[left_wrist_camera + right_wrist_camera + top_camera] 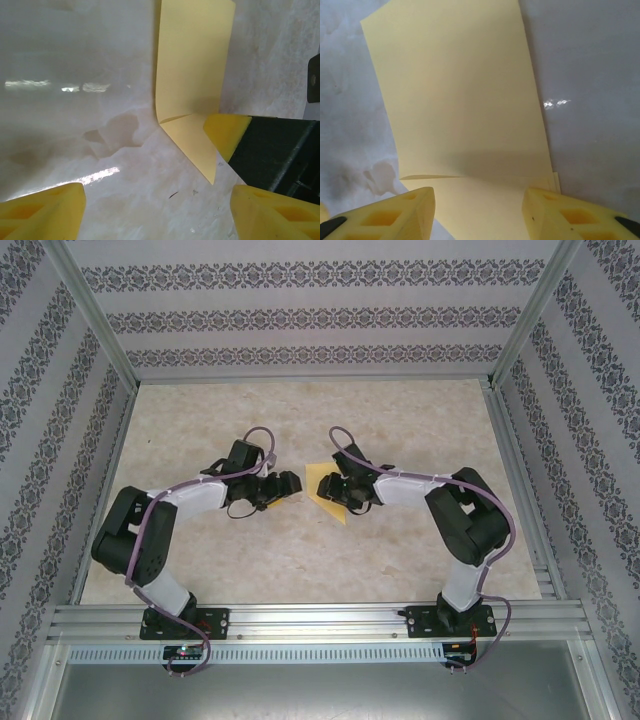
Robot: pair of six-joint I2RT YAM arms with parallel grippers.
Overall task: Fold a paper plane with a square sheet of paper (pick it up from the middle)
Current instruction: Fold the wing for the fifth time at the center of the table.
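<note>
From above, the paper [318, 485] lies mid-table [300, 410], in the gap between the two arms. Its long axis runs away from the bases, and the near corner points slightly right. The right pincer [338, 490] is on the paper's right edge. The left pincer [288, 488] stops just short of its left edge. Both are close, but the right one is nearer. Purple cables [262, 435] loop over each wrist, away from the paper.

In the left wrist view, the left pincer is released. Its fingers [42, 212] stand wide apart with only table between them. The paper is straight ahead and partly folded: both flaps lie nearly flat, with only a slight gap along a crease [172, 120]. A yellow fingertip [225, 132] of the right pincer touches the near flap at the crease. A faint stain [117, 127] marks the table left of the paper, and nothing stands in the way.

In the right wrist view, the right pincer's fingers [412, 215] are spread over the near flap and grasp nothing. The paper is wider than the gap between them. I cannot tell whether they press it down. My guess is that the next move is for the left pincer to go forward to the paper.
</note>
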